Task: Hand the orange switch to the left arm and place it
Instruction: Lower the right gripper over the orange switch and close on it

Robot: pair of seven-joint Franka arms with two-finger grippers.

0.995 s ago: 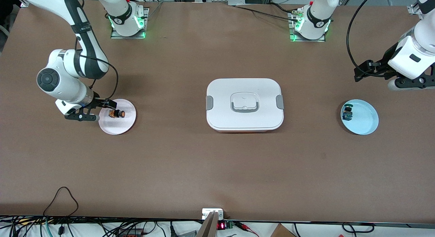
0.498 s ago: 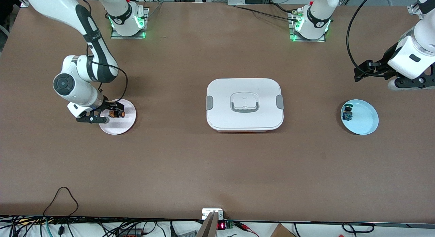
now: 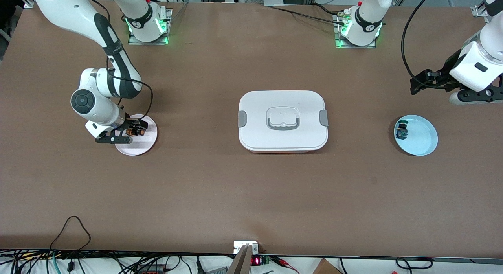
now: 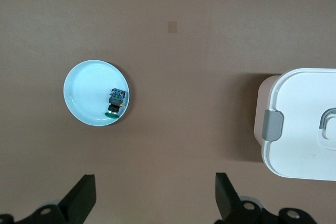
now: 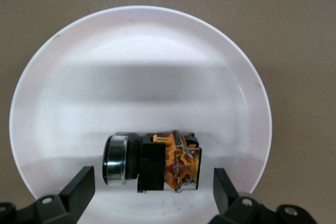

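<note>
The orange switch (image 3: 136,131) lies on its side on a pale pink plate (image 3: 137,146) toward the right arm's end of the table. In the right wrist view the switch (image 5: 152,161) shows a black body, a silver ring and an orange-gold block. My right gripper (image 3: 127,131) is low over the plate and open, with one finger on each side of the switch (image 5: 152,192), not touching it. My left gripper (image 3: 436,91) is open and empty (image 4: 155,198), held high over the table at the left arm's end. The white box (image 3: 283,120) stands mid-table.
A light blue plate (image 3: 422,142) with a small blue and green switch (image 3: 401,130) lies near the left gripper; both show in the left wrist view (image 4: 86,90), (image 4: 115,103), along with one end of the box (image 4: 302,124). Cables hang along the table's front edge.
My right gripper has moved toward the box end of the pink plate and now straddles the orange switch. The left arm has not moved.
</note>
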